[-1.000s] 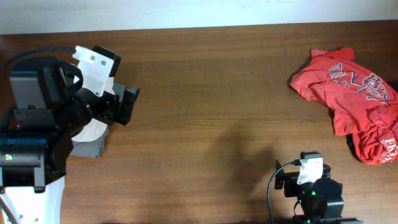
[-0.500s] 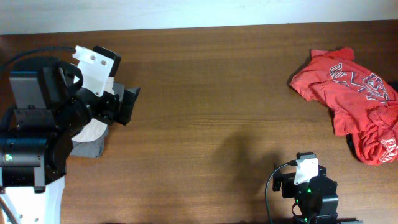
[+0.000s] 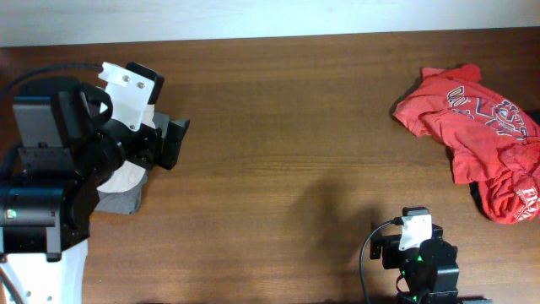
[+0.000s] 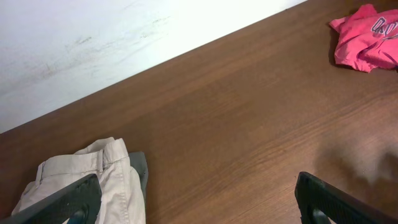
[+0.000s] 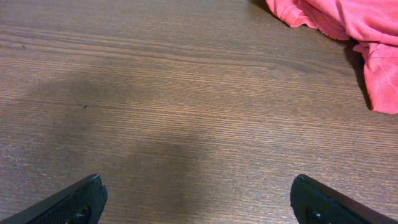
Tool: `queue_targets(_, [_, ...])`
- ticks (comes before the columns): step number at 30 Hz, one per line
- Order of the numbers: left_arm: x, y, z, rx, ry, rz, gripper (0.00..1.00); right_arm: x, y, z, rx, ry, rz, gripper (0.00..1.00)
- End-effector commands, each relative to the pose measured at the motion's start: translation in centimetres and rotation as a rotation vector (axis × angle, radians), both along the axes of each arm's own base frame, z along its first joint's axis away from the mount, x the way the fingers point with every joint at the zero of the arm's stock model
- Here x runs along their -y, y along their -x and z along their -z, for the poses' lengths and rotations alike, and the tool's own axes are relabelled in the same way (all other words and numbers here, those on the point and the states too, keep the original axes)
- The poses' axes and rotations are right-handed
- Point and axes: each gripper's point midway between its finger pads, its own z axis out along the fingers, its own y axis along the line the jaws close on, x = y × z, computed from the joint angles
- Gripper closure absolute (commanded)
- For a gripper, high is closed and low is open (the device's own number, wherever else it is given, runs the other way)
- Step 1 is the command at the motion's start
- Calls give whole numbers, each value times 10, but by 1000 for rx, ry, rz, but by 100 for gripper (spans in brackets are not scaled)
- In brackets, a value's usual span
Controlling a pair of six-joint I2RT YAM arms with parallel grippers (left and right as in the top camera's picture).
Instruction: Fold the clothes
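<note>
The clothes, pale beige shorts (image 4: 93,177) with a stitched waistband, lie bunched at the table's left end, just inside my left gripper's left finger (image 4: 65,202). In the overhead view only a pale patch of the shorts (image 3: 126,179) shows under the left arm. My left gripper (image 4: 199,208) is open above bare wood with nothing between its fingers; from overhead the left gripper (image 3: 173,139) points right. My right gripper (image 5: 199,202) stands open over bare table near the front edge, holding nothing.
A darker grey-olive garment (image 4: 140,169) sticks out from under the beige shorts. A crumpled red T-shirt (image 3: 477,127) with white lettering lies at the far right. The right arm (image 3: 418,253) sits at the front edge. A white wall (image 4: 93,37) borders the table's far side.
The right arm sank slightly a second ago and has held still since. The left arm and the clothes have not moved.
</note>
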Motion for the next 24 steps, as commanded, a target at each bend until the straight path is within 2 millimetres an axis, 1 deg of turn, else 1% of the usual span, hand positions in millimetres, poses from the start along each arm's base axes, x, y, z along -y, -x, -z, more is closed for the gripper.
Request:
queue_targets(1, [2, 0, -3, 12, -8, 15, 1, 1, -1, 2, 4, -9, 8, 1])
queue_targets(18, [1, 1, -1, 2, -9, 14, 0, 1, -1, 2, 4, -9, 8, 1])
queue_targets(21, [1, 9, 1, -13, -9, 15, 1, 1, -1, 2, 4, -9, 8, 1])
queue_targets(24, [0, 20, 0, -16, -11, 14, 1, 1, -1, 2, 4, -9, 8, 1])
